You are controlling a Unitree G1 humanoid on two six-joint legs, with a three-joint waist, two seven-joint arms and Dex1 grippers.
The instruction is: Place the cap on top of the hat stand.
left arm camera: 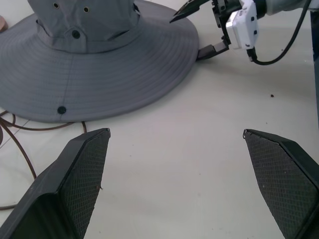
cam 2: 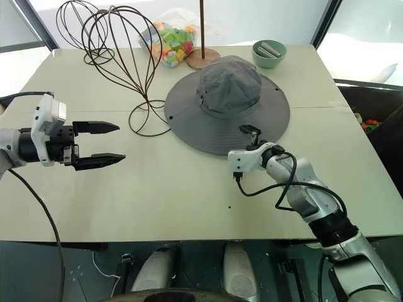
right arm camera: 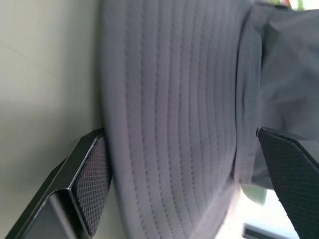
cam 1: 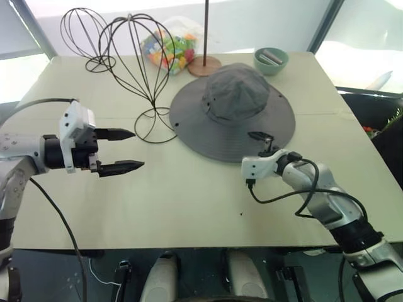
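Left eye view: grey sun hat [cam 1: 234, 113] flat on cream table [cam 1: 189, 201], crown up, brim spread wide, just right of tall wire hat stand [cam 1: 141, 69] whose loop base sits beside the brim's left edge, possibly tucked under it. Behind the hat stand, a smaller, rounder wire stand [cam 1: 85, 34]; right of it, bag of coloured blocks [cam 1: 169, 49], pole with round wooden base [cam 1: 204, 64], and green bowl [cam 1: 271, 60] at the far edge.

Right gripper [cam 1: 264, 143] at the near rim of the hat's brim, fingers spread wide, one above the fabric and one low by the tabletop, as seen from the right wrist view with the stitched brim between them. Placed so, probably to slip the lower finger under the floppy edge and pinch it for lifting. Not yet closed on anything.

Left gripper [cam 1: 119, 151] hovering left of the stand's base, fingers apart, empty, pointing toward the hat; likely waiting to take the opposite side of the brim or steady the stand.
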